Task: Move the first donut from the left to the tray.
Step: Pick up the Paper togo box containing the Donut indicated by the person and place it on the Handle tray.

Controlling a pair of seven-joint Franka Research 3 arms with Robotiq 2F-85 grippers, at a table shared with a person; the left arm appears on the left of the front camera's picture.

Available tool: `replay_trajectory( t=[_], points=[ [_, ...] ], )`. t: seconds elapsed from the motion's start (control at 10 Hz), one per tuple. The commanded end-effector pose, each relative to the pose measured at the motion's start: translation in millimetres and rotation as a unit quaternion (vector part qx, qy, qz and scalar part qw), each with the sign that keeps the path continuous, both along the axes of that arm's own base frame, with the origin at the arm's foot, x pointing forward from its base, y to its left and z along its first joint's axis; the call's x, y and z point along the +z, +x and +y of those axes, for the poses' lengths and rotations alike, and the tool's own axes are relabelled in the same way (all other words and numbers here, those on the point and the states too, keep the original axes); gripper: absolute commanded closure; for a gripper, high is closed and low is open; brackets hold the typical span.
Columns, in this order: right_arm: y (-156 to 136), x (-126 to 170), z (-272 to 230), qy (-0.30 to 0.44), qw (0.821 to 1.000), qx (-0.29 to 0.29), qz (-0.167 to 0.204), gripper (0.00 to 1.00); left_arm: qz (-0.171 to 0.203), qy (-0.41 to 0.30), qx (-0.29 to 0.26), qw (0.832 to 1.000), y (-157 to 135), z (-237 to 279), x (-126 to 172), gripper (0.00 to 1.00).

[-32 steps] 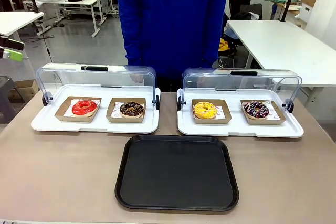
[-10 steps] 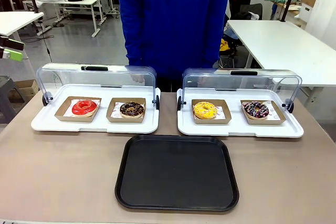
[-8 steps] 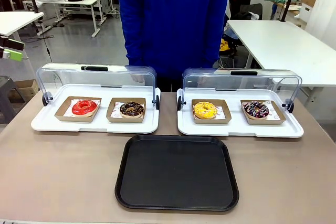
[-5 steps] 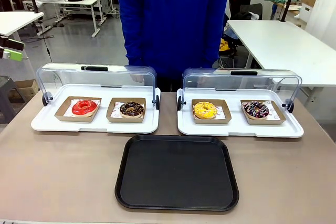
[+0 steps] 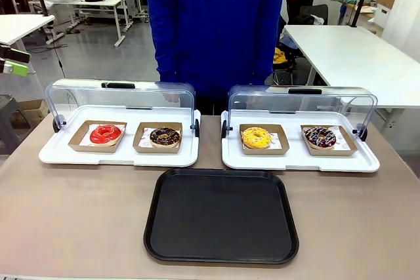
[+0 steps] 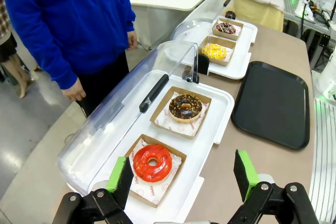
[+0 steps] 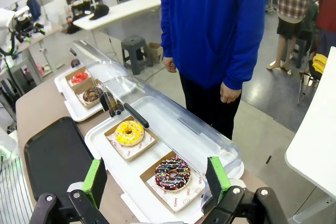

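The red donut (image 5: 105, 134) sits in its brown cardboard tray (image 5: 77, 138) on the left white tray (image 5: 118, 157) (beside the chocolate donut (image 5: 165, 137)), behind the black tray (image 5: 221, 218). Left gripper (image 6: 181, 174) and right gripper (image 7: 157, 179): fingers spread.

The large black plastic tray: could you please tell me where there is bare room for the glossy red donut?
The large flat black plastic tray lies bare inside its whole rim. The tabletop on both sides is free. The lidded white trays behind are crowded with boxed donuts.
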State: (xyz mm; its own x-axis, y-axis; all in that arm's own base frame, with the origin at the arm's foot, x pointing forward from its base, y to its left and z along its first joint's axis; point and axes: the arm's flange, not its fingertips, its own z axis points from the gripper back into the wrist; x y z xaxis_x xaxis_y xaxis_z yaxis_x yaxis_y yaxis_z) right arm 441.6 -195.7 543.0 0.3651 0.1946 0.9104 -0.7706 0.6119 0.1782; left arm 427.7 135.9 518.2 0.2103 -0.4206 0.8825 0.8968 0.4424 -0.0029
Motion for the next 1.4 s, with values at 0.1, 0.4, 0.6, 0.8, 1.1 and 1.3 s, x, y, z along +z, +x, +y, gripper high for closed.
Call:
replay_trajectory(
  t=[0.1,0.4,0.6,0.8,1.1,1.3],
  points=[
    [0.4,0.4,1.1,0.002,1.0,0.002,-0.004,0.0,-0.005,-0.005,-0.004,1.0,-0.1,-0.6,0.6,0.0],
    [0.4,0.4,1.1,0.002,1.0,0.002,-0.004,0.0,-0.005,-0.005,-0.004,1.0,-0.1,-0.6,0.6,0.0],
    [0.4,0.4,1.1,0.002,1.0,0.002,-0.004,0.0,-0.005,-0.005,-0.004,1.0,-0.1,-0.6,0.6,0.0],
    [0.4,0.4,1.1,0.002,1.0,0.002,-0.004,0.0,-0.005,-0.005,-0.004,1.0,-0.1,-0.6,0.6,0.0],
    [0.4,0.4,1.1,0.002,1.0,0.002,-0.004,0.0,-0.005,-0.005,-0.004,1.0,-0.1,-0.6,0.6,0.0],
    [0.4,0.4,1.1,0.002,1.0,0.002,-0.004,0.0,-0.005,-0.005,-0.004,1.0,-0.1,-0.6,0.6,0.0]
  ],
)
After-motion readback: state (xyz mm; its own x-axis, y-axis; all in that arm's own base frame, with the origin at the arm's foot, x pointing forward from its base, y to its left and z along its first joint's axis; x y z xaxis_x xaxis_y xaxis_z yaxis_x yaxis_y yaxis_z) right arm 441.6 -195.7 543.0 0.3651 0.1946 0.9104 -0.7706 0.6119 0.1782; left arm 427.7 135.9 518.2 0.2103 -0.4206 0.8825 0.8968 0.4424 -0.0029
